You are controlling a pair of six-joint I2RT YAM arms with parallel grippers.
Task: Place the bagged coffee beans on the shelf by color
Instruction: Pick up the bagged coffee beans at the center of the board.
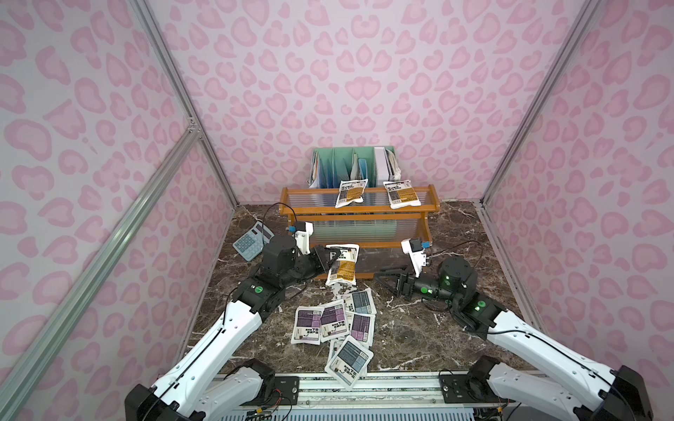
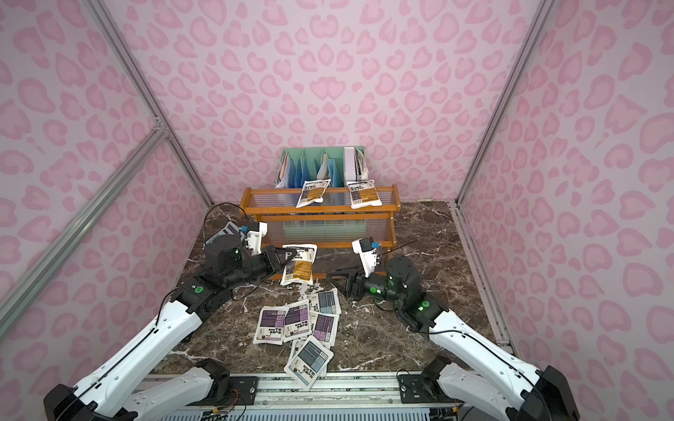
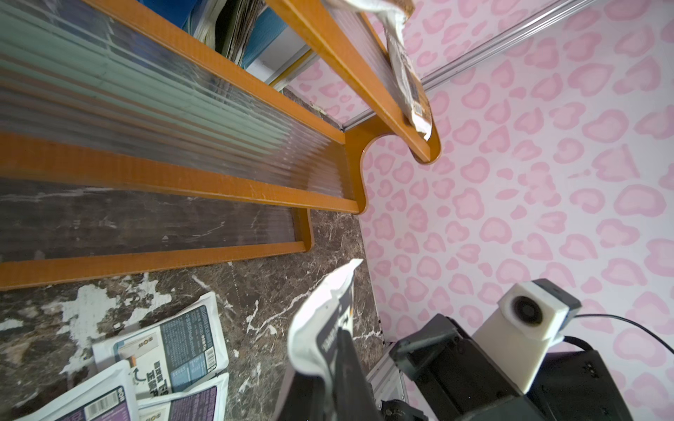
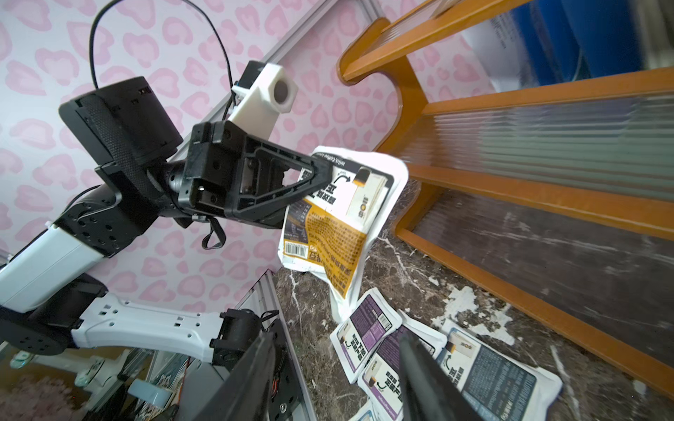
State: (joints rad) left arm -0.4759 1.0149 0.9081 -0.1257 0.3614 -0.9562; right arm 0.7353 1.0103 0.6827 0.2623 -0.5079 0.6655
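Observation:
The orange-brown shelf [image 1: 359, 211] [image 2: 321, 213] stands at the back of the marble table. Two yellow-orange bagged coffee beans [image 1: 350, 193] [image 1: 401, 195] lie on its top tier. My left gripper [image 1: 333, 255] [image 2: 288, 255] [image 3: 339, 335] is shut on the upper edge of a third yellow-orange pouch [image 1: 341, 268] [image 4: 328, 226], which hangs in front of the lowest tier, its lower end near the table. Several purple and grey-blue pouches [image 1: 339, 320] [image 2: 302, 320] lie piled on the table in front. My right gripper [image 1: 383, 279] [image 4: 337, 339] is open and empty, just right of the pile.
A mint-green file rack [image 1: 352, 166] with papers stands behind the shelf. A light-blue calculator [image 1: 252, 240] lies at the left, beside my left arm. One grey-blue pouch [image 1: 350, 364] overhangs the metal rail [image 1: 401, 386] at the table's front edge. Pink patterned walls close in three sides.

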